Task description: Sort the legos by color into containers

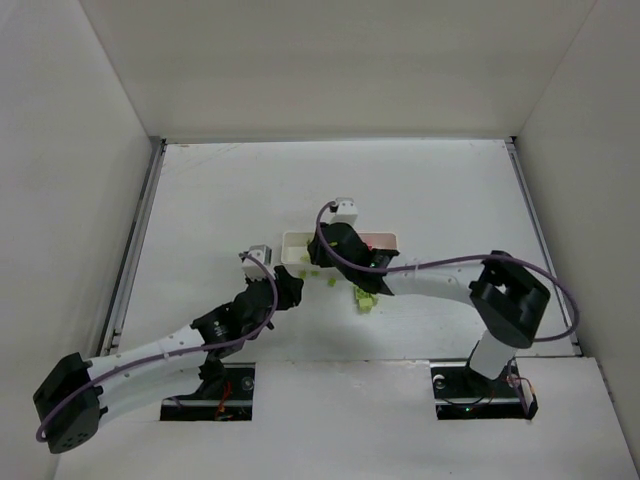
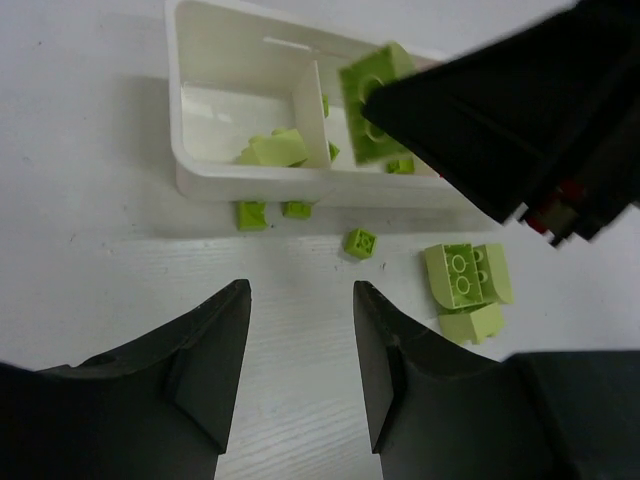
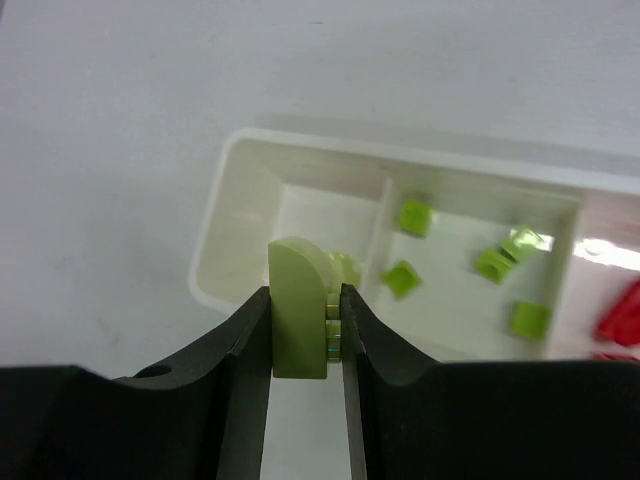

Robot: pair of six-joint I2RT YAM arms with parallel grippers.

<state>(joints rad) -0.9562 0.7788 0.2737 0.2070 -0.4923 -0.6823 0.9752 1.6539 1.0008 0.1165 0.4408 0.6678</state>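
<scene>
— The right gripper point(image 3: 300, 320) is clamped on a lime brick point(image 3: 298, 305), one finger on each flat side, with the brick's rounded end showing past the fingertips. Where does that put it against the tray point(image 3: 207, 262)?

— Above it. The tray sits about mid-counter, its long axis running parallel to the far edge. The brick hangs over the end nearer the left edge. From the right wrist it reads as over the near wall of the left-end compartment point(image 3: 320, 205). From the left wrist it looks closer to the divider point(image 2: 308, 110). Which side of that divider it would fall on cannot be told.

— Does it matter?

— Probably little. Green pieces lie in both the left-end compartment and the middle compartment point(image 3: 470, 270), while the red bricks point(image 3: 620, 315) sit in the end nearer the right edge. The release likely wants a small nudge toward the far edge first, so the brick clears the wall.

— And the left gripper point(image 2: 300, 295)?

— Its fingers are apart and hold nothing, poised over bare counter point(image 2: 90, 260) on the tray's near side. Loose green bricks point(image 2: 360, 242) lie just ahead of it, between its tips and the tray wall. The left arm looks nearer to those than the right.
</scene>
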